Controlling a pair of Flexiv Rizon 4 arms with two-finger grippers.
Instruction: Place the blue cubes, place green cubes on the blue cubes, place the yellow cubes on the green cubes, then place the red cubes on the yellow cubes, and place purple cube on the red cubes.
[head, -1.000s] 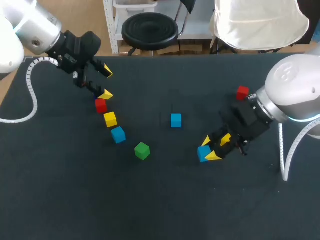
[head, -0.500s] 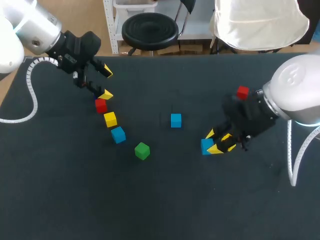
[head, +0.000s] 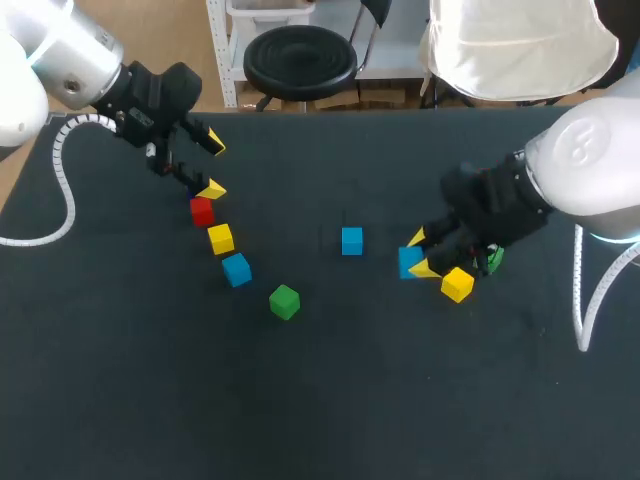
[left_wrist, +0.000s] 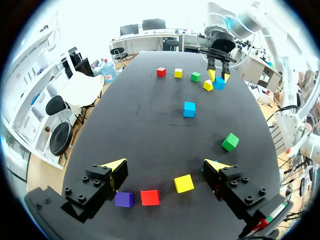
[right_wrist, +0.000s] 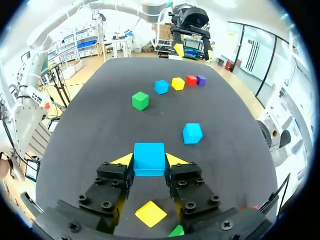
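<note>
The right gripper has its two fingers pressed against opposite sides of the held blue cube, which fills the gap between the yellow tips. That cube hangs clear of the table. Just beside these fingers lies a loose yellow cube, and next to that a half-hidden green cube peeps from under the right arm. The central blue cube sits near, toward the middle of the table. The left gripper is spread wide and holds nothing. Its own wrist view shows a purple cube just beside the near red cube under the gap between its fingers. The head view shows that red cube but not the purple one, which the gripper covers. From there a row runs on: the row yellow cube, the row blue cube, then the lone green cube somewhat apart. The left wrist view alone shows a far red cube and a far yellow cube beyond the right arm. Every cube face that shows is plain colour, and any print on the arms is too small to read.
</note>
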